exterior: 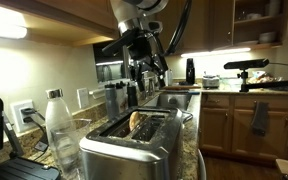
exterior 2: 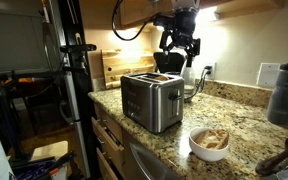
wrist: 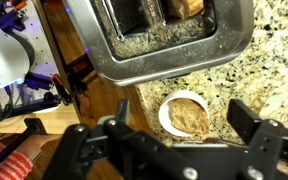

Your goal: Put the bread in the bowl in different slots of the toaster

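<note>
The stainless-steel toaster (exterior: 134, 155) (exterior 2: 152, 102) stands on the granite counter. One bread slice (exterior: 139, 122) stands in a slot and also shows at the top of the wrist view (wrist: 189, 8). The other slot looks dark and empty. A white bowl (exterior 2: 206, 154) sits in front of the toaster near the counter edge, with bread (exterior 2: 213, 139) in it. In the wrist view the bowl (wrist: 165, 115) and its bread (wrist: 191, 118) lie below the toaster (wrist: 154, 55). My gripper (exterior: 144, 68) (exterior 2: 177, 47) (wrist: 184, 130) hangs high above the toaster, open and empty.
A clear bottle with a silver cap (exterior: 57, 122) (exterior 2: 284, 92) stands beside the toaster. A wooden cutting board (exterior 2: 112, 65) leans on the wall behind it. The counter edge drops off just past the bowl. Cabinets line the wall above.
</note>
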`<action>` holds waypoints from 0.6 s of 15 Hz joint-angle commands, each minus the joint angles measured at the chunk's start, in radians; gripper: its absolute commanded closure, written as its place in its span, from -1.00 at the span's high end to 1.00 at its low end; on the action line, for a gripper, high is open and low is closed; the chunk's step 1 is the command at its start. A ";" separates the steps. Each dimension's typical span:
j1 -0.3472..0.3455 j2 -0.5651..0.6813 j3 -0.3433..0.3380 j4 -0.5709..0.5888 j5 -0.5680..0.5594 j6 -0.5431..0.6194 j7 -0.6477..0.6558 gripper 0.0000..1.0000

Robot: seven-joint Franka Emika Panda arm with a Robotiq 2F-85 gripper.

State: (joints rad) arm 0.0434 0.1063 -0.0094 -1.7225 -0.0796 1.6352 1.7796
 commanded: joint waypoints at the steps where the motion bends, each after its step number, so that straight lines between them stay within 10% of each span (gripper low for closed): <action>1: -0.022 -0.052 -0.019 -0.049 0.010 0.015 0.056 1.00; 9: -0.048 -0.059 -0.043 -0.091 0.026 0.040 0.096 1.00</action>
State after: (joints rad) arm 0.0027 0.1035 -0.0489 -1.7396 -0.0768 1.6363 1.8329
